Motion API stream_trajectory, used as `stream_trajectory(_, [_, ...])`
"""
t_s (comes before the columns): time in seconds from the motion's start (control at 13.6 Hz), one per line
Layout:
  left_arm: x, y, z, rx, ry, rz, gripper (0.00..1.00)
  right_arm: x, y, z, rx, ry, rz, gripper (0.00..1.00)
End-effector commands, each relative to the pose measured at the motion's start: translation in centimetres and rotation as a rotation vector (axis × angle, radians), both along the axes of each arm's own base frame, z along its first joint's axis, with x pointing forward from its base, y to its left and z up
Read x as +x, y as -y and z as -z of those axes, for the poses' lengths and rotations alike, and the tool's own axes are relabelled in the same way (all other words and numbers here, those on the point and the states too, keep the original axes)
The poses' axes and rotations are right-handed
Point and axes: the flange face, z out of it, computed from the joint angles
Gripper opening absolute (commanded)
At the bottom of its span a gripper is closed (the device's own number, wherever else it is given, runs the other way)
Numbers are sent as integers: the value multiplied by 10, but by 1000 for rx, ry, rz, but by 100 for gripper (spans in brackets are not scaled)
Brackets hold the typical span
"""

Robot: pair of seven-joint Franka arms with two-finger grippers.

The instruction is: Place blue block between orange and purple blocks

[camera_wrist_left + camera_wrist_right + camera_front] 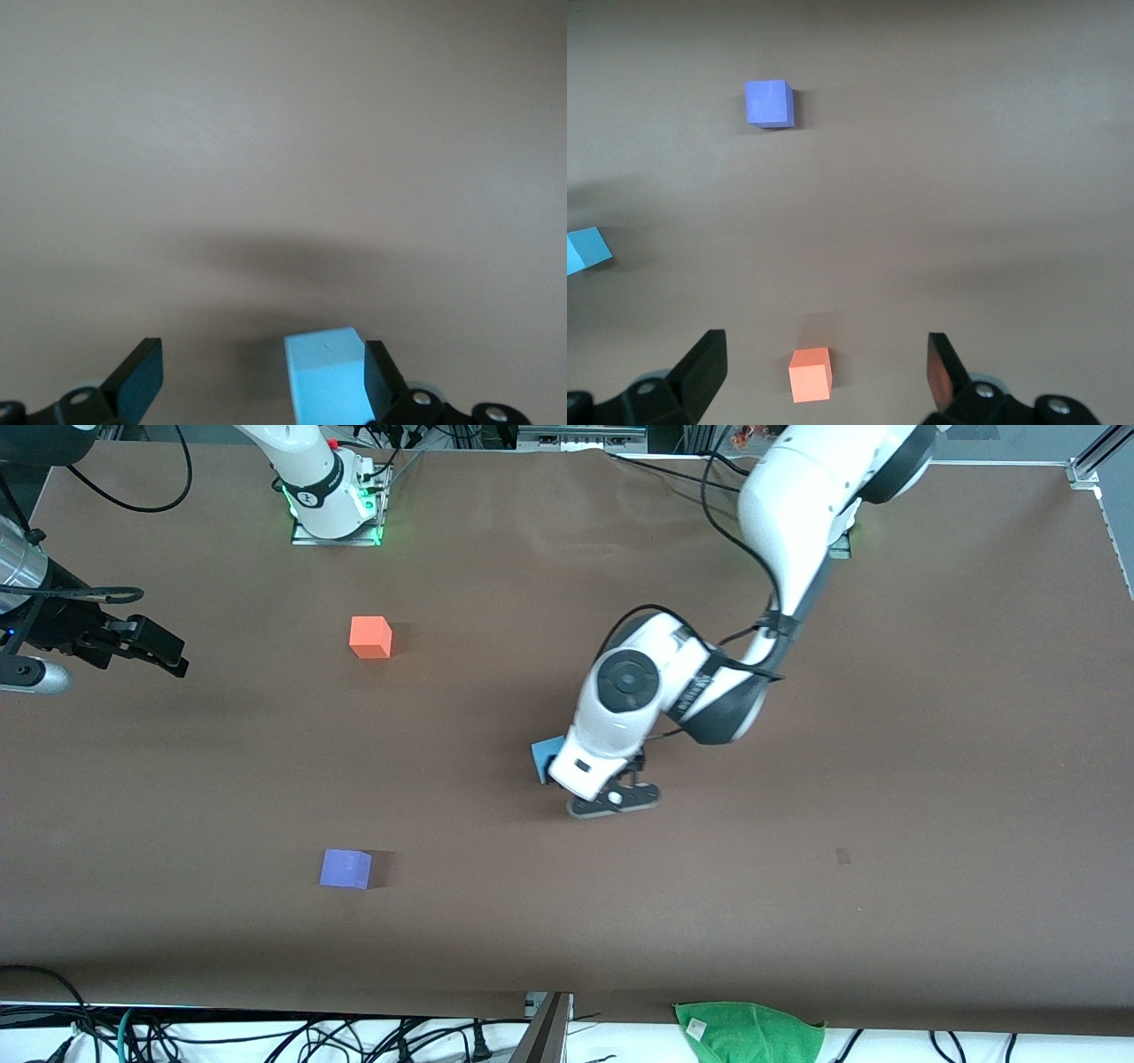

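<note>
Blue block (546, 755) in view under the left arm's wrist, left claw (262, 382) cut off at the frame edge

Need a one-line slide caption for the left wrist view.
Left gripper open above the brown table, blue block below one finger.

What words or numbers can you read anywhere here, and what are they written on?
None can be read for sure.
Left arm: dark lettering on its white wrist cover, too small and tilted to read.
Green cloth: a small white tag on it, too small to read.
Blue block, orange block, purple block: plain, no writing.
Table: no writing.
</note>
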Motion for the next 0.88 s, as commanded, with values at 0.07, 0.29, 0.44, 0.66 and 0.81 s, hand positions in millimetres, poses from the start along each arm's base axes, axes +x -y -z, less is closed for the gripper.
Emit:
stream_trajectory(0.07, [21, -75, -60, 57, -30, 54, 100, -1, 2, -7, 8, 10, 3, 100])
stream_trajectory(0.29, [36, -146, -106, 87, -35, 116, 100, -1, 2, -7, 6, 10, 3, 100])
stream_trajectory(0.44, [48, -210, -126, 93, -65, 166, 100, -1, 2, -7, 8, 10, 3, 100])
stream_trajectory(0.66, [53, -293, -171, 90, -21, 264, 100, -1, 2, -7, 8, 10, 3, 100])
stream_trajectory(0.81, [40, -331, -194, 65, -50, 219, 100, -1, 2, -7, 8, 10, 3, 100])
